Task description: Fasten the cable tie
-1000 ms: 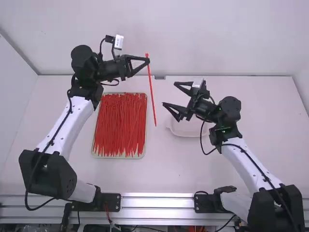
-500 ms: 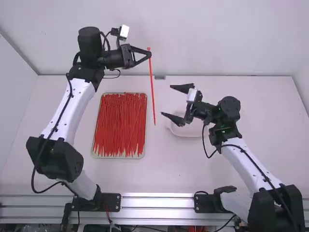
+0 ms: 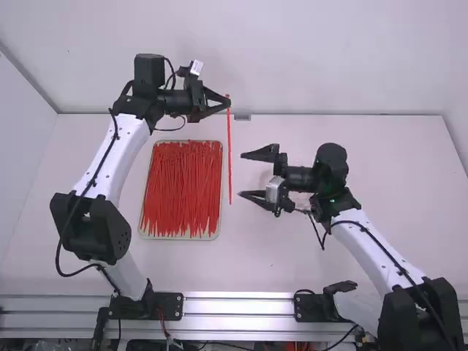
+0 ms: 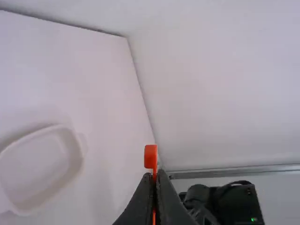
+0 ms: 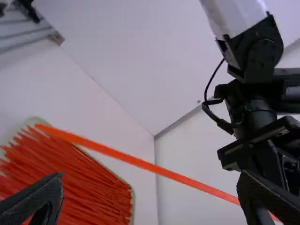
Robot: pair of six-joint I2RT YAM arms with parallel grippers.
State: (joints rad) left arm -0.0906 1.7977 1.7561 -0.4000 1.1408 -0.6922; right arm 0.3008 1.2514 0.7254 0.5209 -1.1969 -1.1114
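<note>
cable tie (image 3: 229,150), long and thin in red plastic, pinched just below its head by black two-finger left hand (image 3: 224,103), fingers pressed tight on the strap, held above white tabletop (image 3: 395,161) and hanging upright beside flat beige tray (image 3: 179,236) heaped with loose red cable ties (image 3: 183,186). black two-finger right hand (image 3: 244,175) spread wide, turned toward the strap's lower half, near but not touching. shallow white plastic dish (image 4: 35,166) lying on the tabletop.
</note>
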